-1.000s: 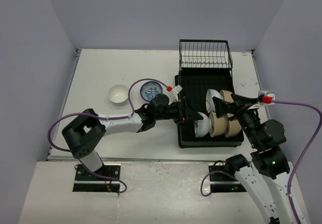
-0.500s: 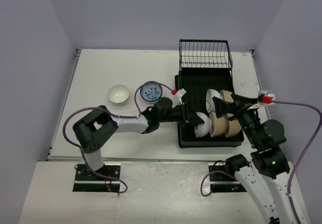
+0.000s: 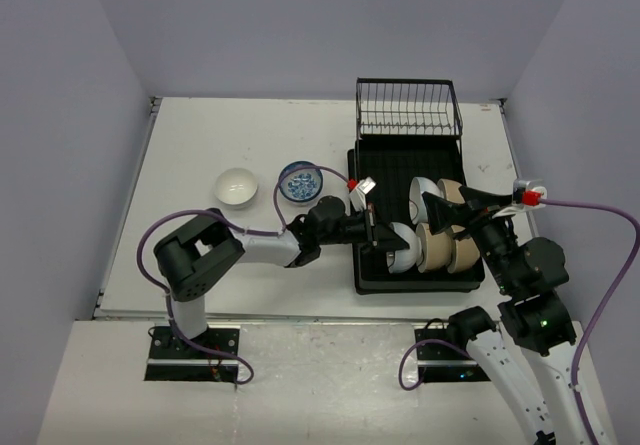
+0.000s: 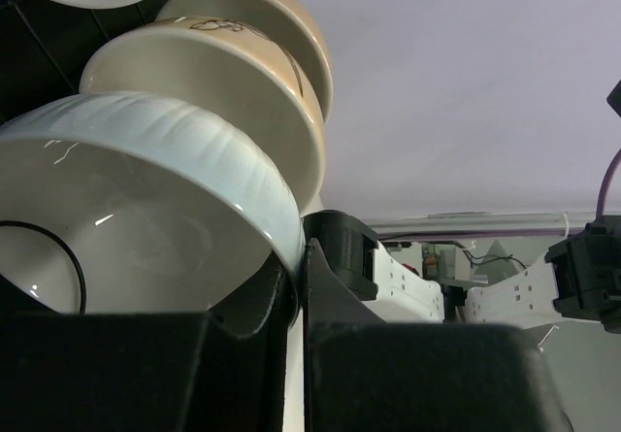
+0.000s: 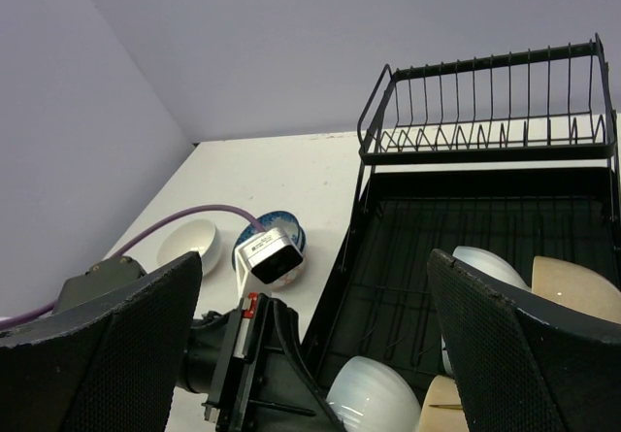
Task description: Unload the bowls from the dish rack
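My left gripper (image 4: 299, 291) pinches the rim of the white bowl (image 4: 146, 189), which stands on edge in the dish rack (image 3: 372, 170). Its mouth faces my wrist, its base faces the tan bowls (image 4: 223, 83) beyond, and its axis is level. My right gripper (image 5: 312, 267) hangs spread wide above the rack.

Left tool (image 3: 383, 237) clamped, right tool (image 3: 452, 208) spread.

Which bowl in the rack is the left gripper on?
The ribbed white bowl at the dish rack's near-left corner, beside the tan bowls; the left gripper pinches its rim.
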`<state>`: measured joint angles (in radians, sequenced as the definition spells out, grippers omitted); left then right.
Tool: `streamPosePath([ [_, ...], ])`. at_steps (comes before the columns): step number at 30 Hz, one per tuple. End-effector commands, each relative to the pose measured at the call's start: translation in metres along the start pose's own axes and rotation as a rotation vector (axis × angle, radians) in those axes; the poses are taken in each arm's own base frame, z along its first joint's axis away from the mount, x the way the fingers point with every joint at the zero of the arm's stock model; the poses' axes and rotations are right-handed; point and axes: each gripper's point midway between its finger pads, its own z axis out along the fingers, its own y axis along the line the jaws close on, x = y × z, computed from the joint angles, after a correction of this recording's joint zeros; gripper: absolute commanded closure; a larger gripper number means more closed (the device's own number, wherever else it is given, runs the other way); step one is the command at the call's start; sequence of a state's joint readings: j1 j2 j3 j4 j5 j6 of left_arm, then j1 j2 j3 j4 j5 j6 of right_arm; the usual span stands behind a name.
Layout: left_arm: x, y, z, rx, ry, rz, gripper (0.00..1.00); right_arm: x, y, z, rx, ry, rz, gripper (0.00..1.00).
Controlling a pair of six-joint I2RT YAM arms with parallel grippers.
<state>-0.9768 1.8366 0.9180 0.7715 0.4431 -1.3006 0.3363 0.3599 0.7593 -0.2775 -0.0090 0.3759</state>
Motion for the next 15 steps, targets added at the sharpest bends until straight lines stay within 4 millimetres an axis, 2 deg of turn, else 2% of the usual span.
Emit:
streamPosePath([
  [1,-0.001,-0.012,0.006,0.052,0.008,0.028,1.00,-0.008,0.000,0.002,0.009,-0.016,-0.012,0.01],
  [10,-0.007,-0.034,-0.003,0.140,-0.033,0.061,1.00,-0.006,0.003,0.003,-0.011,-0.007,-0.016,0.01],
  [15,-0.004,-0.054,-0.006,0.276,-0.025,0.059,1.00,-0.006,0.003,0.002,-0.011,-0.007,-0.016,0.01],
])
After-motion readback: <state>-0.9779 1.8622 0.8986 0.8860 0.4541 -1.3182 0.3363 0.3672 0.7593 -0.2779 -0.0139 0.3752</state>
